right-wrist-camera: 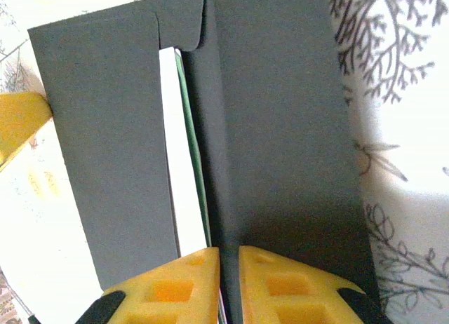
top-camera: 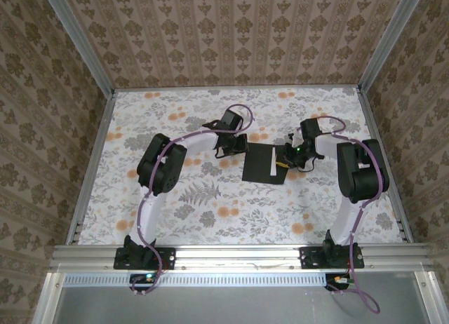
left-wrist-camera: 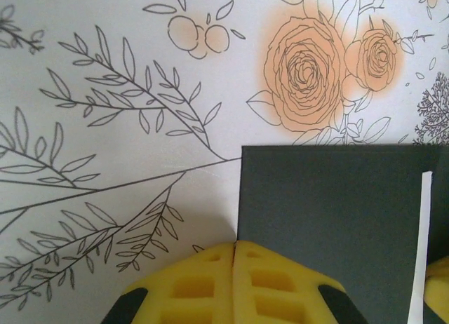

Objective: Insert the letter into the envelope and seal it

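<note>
From above, the envelope (top-camera: 258, 163) is lying flat and black near the middle of the flowered table (top-camera: 210, 212), its flap opened out to the right, and the letter (top-camera: 272, 167) is showing as a thin white strip along the pocket's mouth. Both arms are reaching forward and bending inward. The left gripper (top-camera: 237, 150) is sitting at the envelope's far left corner and the right gripper (top-camera: 286, 158) at its right side. In the left wrist view, the envelope (left-wrist-camera: 330, 219) is filling the lower right, with the letter (left-wrist-camera: 423, 240) peeking out as a white sliver at the far edge. The left gripper (left-wrist-camera: 233, 268) is pointing down with its yellow fingers pressed together on the envelope's left edge. In the right wrist view, the envelope (right-wrist-camera: 105, 127) is showing its pocket on the left and its flap (right-wrist-camera: 280, 113) on the right. The letter (right-wrist-camera: 181, 163), white with a green edge, is lying mostly tucked inside the pocket. The right gripper (right-wrist-camera: 229, 282) is closing to a thin slit on the envelope at the fold. The letter's green edge is running into the same slit, and whether it is pinched too cannot be told.
</note>
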{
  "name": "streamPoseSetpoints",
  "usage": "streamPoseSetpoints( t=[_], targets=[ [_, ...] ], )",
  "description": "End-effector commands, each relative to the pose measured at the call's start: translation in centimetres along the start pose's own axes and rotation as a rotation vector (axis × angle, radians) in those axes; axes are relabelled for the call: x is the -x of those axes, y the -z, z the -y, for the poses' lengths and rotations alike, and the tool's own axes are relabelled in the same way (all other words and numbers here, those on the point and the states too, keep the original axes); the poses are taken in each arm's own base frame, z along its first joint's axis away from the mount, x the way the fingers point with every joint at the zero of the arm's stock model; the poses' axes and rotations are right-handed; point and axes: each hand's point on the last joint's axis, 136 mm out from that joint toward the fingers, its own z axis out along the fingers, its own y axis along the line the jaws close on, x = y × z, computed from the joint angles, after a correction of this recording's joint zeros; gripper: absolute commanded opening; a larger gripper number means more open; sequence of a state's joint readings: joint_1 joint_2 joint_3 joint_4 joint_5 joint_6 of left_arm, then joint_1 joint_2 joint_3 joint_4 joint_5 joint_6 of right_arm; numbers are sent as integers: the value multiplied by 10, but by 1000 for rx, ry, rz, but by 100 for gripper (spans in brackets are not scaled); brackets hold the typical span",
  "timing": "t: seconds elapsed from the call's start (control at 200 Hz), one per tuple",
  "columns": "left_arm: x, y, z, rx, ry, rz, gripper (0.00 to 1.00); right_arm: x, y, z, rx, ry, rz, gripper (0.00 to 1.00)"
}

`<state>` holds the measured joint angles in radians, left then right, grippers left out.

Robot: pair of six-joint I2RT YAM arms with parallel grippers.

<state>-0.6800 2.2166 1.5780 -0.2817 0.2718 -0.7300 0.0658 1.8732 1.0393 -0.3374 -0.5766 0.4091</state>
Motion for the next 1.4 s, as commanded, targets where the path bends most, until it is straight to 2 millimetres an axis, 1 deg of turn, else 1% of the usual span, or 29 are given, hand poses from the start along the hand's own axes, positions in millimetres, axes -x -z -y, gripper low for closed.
streamPoseSetpoints(
  t=[0.0,0.11,0.19,0.315,0.465,0.77,1.04,1.395],
  targets=[
    [-41,-5,-27,103,68,-118,0,-4,6,-8,17,-11,10,16],
    [-40,-1,-26,105,71,-109,0,-6,6,-11,21,-9,9,13],
    [-37,3,-23,101,71,-99,0,-4,9,-14,27,-4,23,10],
    [-33,10,-18,92,62,-83,0,1,14,-20,25,5,29,11],
    [-30,16,-14,90,54,-72,0,2,20,-24,15,11,39,11],
    [-29,21,-13,88,55,-63,0,-12,19,-11,-34,-5,26,13],
    [-31,16,-15,85,57,-72,0,-18,10,3,-77,-4,-5,12],
    [-31,12,-15,85,58,-80,0,-23,2,5,-78,-6,-22,11]
  ],
)
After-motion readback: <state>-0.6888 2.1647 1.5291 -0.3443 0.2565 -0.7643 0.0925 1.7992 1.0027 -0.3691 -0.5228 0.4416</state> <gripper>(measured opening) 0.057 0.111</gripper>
